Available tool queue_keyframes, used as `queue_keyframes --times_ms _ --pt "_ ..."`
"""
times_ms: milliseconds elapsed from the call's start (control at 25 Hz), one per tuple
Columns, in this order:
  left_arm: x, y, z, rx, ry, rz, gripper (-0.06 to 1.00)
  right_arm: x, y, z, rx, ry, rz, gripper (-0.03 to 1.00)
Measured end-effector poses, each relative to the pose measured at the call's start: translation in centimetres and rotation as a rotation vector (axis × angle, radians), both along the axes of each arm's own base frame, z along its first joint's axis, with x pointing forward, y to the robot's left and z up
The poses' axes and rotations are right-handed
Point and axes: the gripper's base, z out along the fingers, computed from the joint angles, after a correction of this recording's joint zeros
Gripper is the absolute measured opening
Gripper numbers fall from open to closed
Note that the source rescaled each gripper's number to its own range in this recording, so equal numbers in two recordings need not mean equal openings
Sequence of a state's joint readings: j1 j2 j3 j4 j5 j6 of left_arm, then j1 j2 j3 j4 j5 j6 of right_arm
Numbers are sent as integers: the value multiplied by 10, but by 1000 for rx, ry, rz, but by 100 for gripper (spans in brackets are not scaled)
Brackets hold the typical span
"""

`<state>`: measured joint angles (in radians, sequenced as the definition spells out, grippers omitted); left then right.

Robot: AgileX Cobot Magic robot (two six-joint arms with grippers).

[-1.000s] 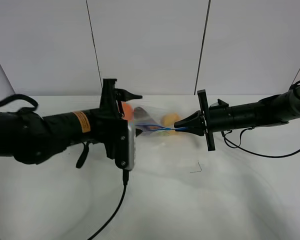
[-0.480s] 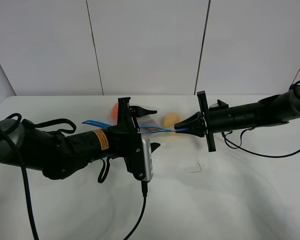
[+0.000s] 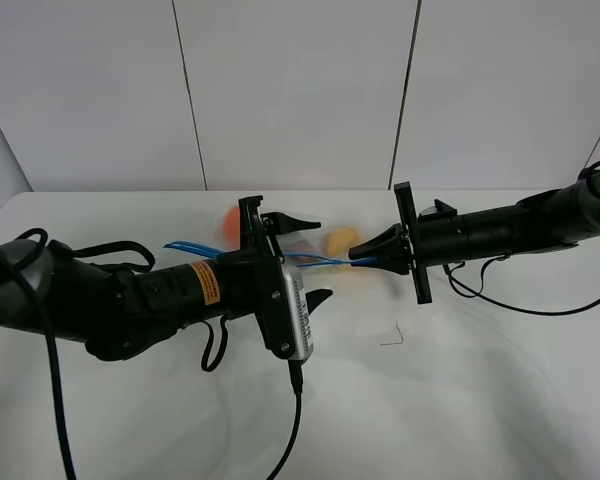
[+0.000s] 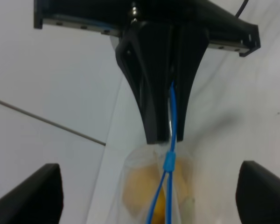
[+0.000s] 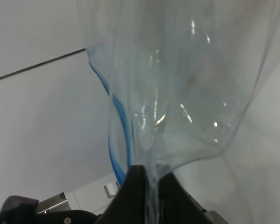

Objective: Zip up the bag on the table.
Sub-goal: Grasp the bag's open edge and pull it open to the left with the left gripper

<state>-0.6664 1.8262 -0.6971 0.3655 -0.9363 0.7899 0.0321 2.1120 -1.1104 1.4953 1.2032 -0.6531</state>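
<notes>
1. While the right tool is pinched shut on one end of the blue zipper strip, the left tool stands wide apart, gripping nothing, its jaws either side of the strip.
2. We see the bag slung between the 2 tools above the far middle of the tabletop; we cannot tell whether its bottom rests there.
3. The strip's long axis runs side to side. What looks like the slider sits just beside the right tool's tip, straight ahead of the left tool, so we judge the free left arm best placed to take it.
4. We count 1 bag, 1 strip, 1 slider, 2 tools, 1 orange piece and 1 yellow piece.
</notes>
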Motion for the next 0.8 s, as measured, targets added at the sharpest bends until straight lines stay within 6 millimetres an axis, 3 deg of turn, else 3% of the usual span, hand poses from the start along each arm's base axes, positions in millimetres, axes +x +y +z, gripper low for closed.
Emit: queue_keyframes --times_ms 200,440,640,800 --pt "14 -11 6 -33 -37 -3 100 0 0 0 0 0 0 0" --pt "20 -16 -28 49 -23 -24 100 0 0 0 -1 0 2 0" --pt "20 -19 -42 47 -60 -47 99 0 0 0 -2 0 2 0" --pt "20 -20 -42 28 -73 -50 86 0 0 0 -2 0 2 0"
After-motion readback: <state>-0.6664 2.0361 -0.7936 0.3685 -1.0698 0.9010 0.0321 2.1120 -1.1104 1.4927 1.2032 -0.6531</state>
